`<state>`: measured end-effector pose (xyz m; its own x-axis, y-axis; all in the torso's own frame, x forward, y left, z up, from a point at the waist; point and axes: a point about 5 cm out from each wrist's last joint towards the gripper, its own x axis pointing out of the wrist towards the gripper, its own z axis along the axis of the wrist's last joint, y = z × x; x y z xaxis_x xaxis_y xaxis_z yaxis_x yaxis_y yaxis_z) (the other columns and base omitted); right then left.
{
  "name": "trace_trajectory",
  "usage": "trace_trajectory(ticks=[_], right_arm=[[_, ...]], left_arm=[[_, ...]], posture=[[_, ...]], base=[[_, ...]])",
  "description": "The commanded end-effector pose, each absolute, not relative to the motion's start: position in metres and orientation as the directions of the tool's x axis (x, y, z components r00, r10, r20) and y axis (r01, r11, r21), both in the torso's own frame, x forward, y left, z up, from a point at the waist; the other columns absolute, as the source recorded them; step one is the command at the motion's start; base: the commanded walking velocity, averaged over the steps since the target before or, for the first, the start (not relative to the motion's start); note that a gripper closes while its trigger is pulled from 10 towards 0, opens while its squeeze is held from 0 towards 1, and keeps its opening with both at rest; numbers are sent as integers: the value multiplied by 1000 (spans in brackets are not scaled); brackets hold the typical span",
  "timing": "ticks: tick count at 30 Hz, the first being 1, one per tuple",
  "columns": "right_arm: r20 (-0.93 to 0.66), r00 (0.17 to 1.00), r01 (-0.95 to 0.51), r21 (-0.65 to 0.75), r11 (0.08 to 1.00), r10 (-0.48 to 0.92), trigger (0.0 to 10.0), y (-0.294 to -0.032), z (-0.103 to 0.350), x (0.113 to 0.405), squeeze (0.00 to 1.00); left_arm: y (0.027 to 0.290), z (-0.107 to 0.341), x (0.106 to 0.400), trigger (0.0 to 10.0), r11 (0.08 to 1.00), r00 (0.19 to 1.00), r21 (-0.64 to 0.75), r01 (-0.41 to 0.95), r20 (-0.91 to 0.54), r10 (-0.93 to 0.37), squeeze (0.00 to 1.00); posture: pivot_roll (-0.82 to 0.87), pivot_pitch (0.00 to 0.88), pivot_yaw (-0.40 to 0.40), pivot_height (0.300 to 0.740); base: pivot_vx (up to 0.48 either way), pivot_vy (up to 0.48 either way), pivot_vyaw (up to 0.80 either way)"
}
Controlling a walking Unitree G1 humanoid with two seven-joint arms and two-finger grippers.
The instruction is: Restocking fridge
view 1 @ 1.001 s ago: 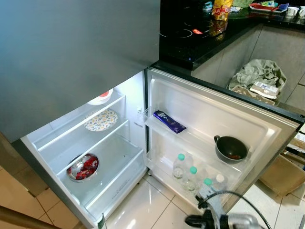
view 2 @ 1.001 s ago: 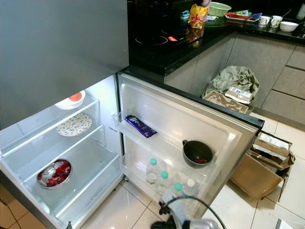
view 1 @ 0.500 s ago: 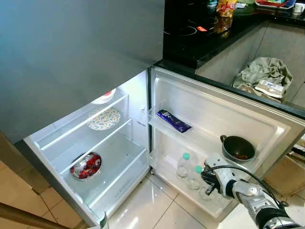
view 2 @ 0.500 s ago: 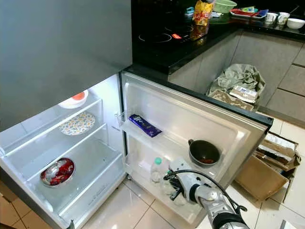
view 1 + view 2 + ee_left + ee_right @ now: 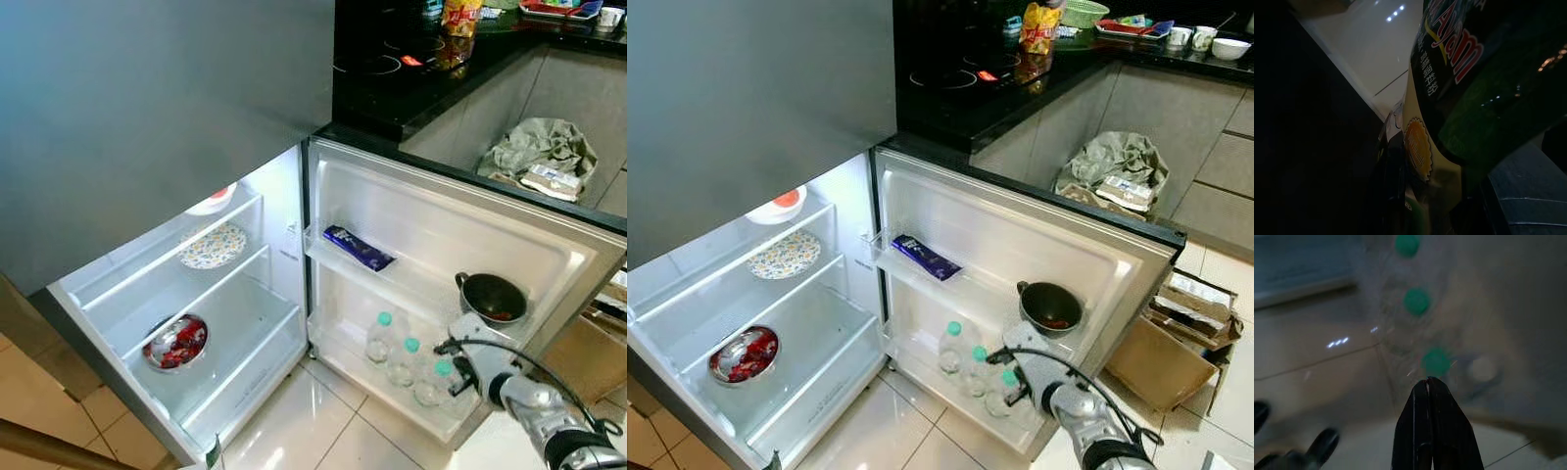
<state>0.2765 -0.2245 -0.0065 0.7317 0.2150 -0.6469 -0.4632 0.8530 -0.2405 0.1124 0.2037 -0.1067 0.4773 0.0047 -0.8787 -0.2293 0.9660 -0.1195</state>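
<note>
Kitchen floor is glossy pale tile, with a black tabletop (image 5: 411, 88) up behind and the big grey fridge (image 5: 147, 127) standing wide open in the middle of it all. Inside the fridge, the middle shelf holds a patterned plate (image 5: 210, 245) and the lower one a steel bowl of something red (image 5: 174, 343). The fridge door (image 5: 460, 225) swings out toward the robot; its upper rack has a purple wrapped bar (image 5: 359, 249) and a dark pot (image 5: 491, 299), and the bottom rack carries a row of green-capped water bottles (image 5: 406, 357) packed right beside each other. The right gripper (image 5: 1428, 383) sits just at the last bottle in that row, jaws pressed together with nothing between them. The left gripper is down low in the dark; its wrist view is mostly a green packet with red lettering (image 5: 1474, 88) right up against the camera, and I can't tell if the jaws are clamped on it or not. What worries me: those bottles look light and tall, so if the closed right jaws nudge the end one sideways, it could tip into its neighbours or pop over the rack lip onto the tile. Also the arm's cable (image 5: 490, 345) loops close to the pot handle, so a careless pullback might snag it.
</note>
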Motion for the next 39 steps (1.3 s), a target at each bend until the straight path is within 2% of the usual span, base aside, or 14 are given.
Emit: trace_trajectory(ticks=[1, 2, 7, 8, 9, 10, 14, 15, 16, 17, 22, 33, 39], right_arm=[[-737, 643, -488, -184, 853, 209, 10000, -224, -30, 251, 0], [-737, 643, -488, -184, 853, 209, 10000, -224, -30, 251, 0], [-862, 498, -467, -173, 867, 96, 10000, -236, -68, 190, 0], [-862, 498, -467, -173, 867, 96, 10000, -236, -68, 190, 0], [-897, 437, -433, -149, 889, 62, 10000, -242, -80, 163, 0], [-905, 422, -425, -145, 894, 54, 10000, -243, -83, 157, 0], [-936, 351, -379, -134, 915, 8, 10000, -249, -93, 126, 0], [-936, 351, -379, -134, 915, 8, 10000, -249, -93, 126, 0], [-952, 307, -366, -127, 922, -9, 10000, -252, -97, 108, 0], [-956, 293, -362, -122, 924, -12, 10000, -253, -99, 103, 0], [-959, 281, -354, -117, 928, -14, 10000, -253, -100, 97, 0], [-940, 342, -377, -144, 915, -7, 10000, -248, -95, 121, 0], [-941, 337, -384, -148, 911, -11, 10000, -248, -96, 119, 0]], left_arm=[[202, -107, 111, 10000, 968, 472, -119, -223, -882, 0, 0], [202, -107, 111, 10000, 968, 472, -119, -223, -882, 0, 0], [202, -107, 112, 10000, 972, 470, -110, -207, -882, 0, 0], [202, -107, 112, 10000, 972, 470, -110, -207, -882, 0, 0], [202, -107, 111, 10000, 974, 468, -104, -201, -884, 3, 0], [202, -107, 111, 10000, 974, 467, -103, -201, -884, 3, 0], [202, -108, 110, 10000, 977, 460, -110, -182, -888, -14, 0], [202, -108, 110, 10000, 977, 460, -110, -182, -888, -14, 0], [202, -108, 110, 10000, 976, 459, -112, -189, -888, -14, 0], [202, -108, 110, 10000, 975, 458, -111, -194, -889, -10, 0], [202, -108, 109, 10000, 972, 458, -112, -208, -889, -4, 0], [202, -108, 109, 10000, 970, 457, -107, -220, -889, 5, 0], [201, -108, 109, 10000, 969, 458, -106, -223, -889, 8, 0]], posture=[[-106, 0, 1, 740], [-106, 0, 1, 740], [-106, 0, 1, 740], [-106, 0, 1, 740], [-106, 0, 1, 740], [-106, 0, 1, 740], [-106, 0, 1, 740], [-106, 0, 1, 740], [-106, 0, 1, 740], [-106, 0, 1, 740], [-106, 0, 1, 740], [-111, 0, 3, 740], [-110, 0, 1, 740]], base=[[0, 0, 0], [0, 0, 0], [0, 0, 0], [0, 0, 0], [0, 0, 0], [0, 0, 0], [0, -480, 0], [0, -480, 0], [0, -480, 0], [0, -480, 0], [0, -192, 0], [0, 0, 0], [0, 0, 0]])
